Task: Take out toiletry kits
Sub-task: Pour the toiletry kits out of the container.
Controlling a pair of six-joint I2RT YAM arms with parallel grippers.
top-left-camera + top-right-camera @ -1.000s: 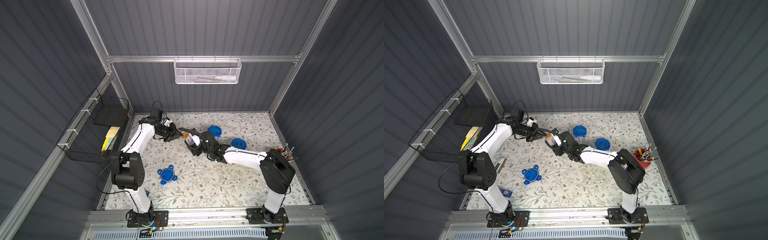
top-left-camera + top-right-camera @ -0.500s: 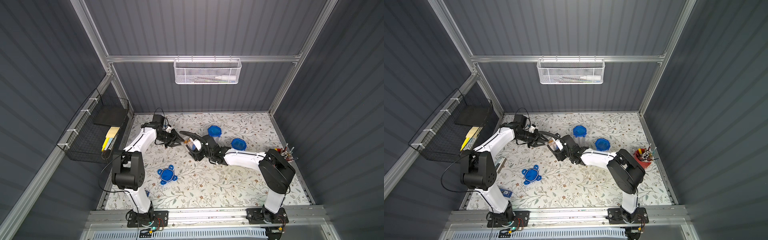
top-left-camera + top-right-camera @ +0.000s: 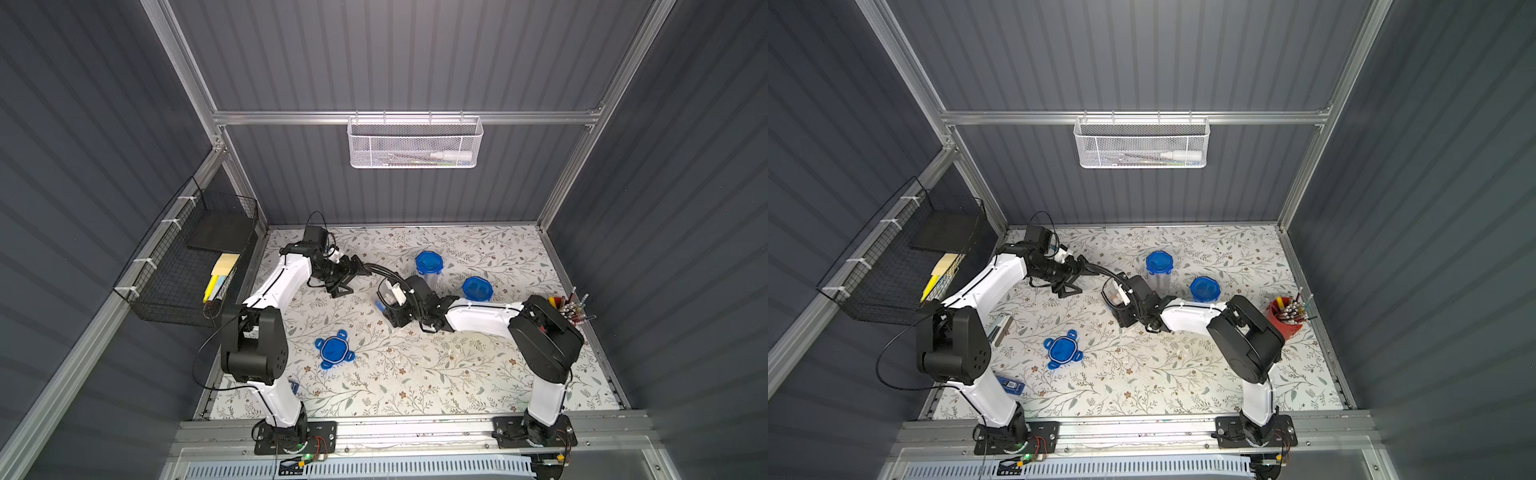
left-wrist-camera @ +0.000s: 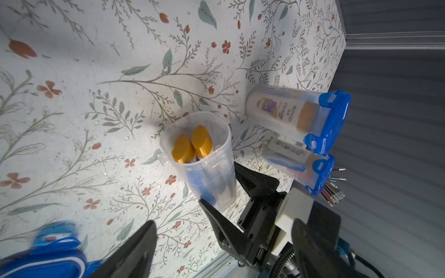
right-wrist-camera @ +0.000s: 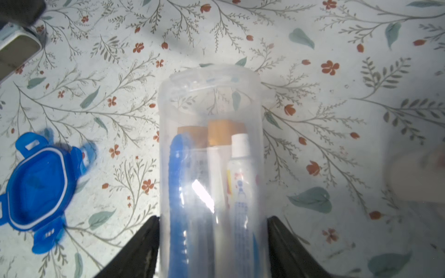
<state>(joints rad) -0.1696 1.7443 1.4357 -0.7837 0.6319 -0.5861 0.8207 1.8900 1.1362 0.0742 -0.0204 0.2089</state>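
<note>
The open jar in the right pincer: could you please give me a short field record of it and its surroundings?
open jar: lidless, clamped by right pincer
contents: two tan-capped bottles, blue toothbrush, toothpaste tube
left pincer: open, empty, near the jar
loose lid: on the table
closed jars: two, blue lids on

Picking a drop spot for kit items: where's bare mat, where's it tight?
Free: front-centre mat between loose lid, right arm and front rail; back-right corner behind lidded jars. Tight: centre, around open jar in right gripper; right edge by pen cup.
</note>
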